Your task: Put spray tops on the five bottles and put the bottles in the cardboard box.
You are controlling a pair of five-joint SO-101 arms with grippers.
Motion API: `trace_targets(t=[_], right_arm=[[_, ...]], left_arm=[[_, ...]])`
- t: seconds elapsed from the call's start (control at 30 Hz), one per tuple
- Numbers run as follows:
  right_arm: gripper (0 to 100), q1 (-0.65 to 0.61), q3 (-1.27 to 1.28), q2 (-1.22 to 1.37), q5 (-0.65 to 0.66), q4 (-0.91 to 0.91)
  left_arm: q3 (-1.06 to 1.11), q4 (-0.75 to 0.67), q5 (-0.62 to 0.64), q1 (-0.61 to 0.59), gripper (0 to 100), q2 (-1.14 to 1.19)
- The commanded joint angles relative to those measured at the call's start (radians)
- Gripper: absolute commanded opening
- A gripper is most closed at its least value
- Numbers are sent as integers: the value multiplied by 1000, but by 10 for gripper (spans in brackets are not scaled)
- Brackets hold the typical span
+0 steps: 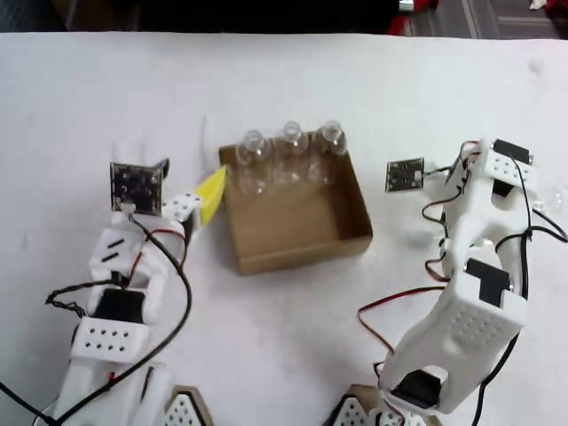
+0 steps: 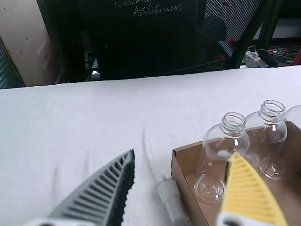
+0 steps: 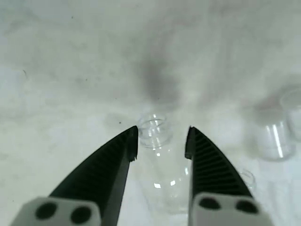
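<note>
The cardboard box (image 1: pixel 302 231) is set between the two arms. Three clear bottles (image 1: pixel 289 151) are stood in a row along its far wall, with open necks and no spray tops fitted. The left gripper (image 2: pixel 182 160) is held wide open at the box's left wall, toward the far corner: the yellow finger is placed over the box wall in front of the nearest boxed bottle, and the grey finger is kept out over the bare table. A small white piece (image 2: pixel 170 200), possibly a spray top though this cannot be made out, is seen on the table just beside the box wall, in the gap between these fingers and closer to the palm than the tips. The coming move is judged to belong to the right gripper (image 3: pixel 160 141), whose fingers are spread. A loose bottle (image 3: pixel 162 179) is straddled by them and seems to be laid on the table. Its long axis is run parallel to the fingers, its body is set back between them toward the palm, and its open neck is flanked by the two tips. Whether the tips are touching it cannot be told. A squeeze across the width of the neck is therefore what seems called for. A second loose bottle (image 3: pixel 275 136) is left outside the fingers, off to one side.
</note>
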Motion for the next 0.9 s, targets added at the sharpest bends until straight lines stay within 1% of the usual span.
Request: trace_targets(t=[0.0,0.23,0.3,0.53,0.67,0.87], right_arm=[[46,1,-34,-4,6,-4],[38,2,-46,-25,5,-2],[38,1,-55,-54,-14,2],[37,-33,-61,-217,-209,4],[14,-68,-60,-254,-313,31],[16,-93,-68,-292,-450,31]], left_arm=[[-5,-26,-9,12,293,-30],[-5,-26,-9,12,293,-30],[-5,-26,-9,12,293,-30],[-5,-26,-11,12,293,-28],[-5,-26,-11,12,293,-28],[-5,-26,-11,12,293,-28]])
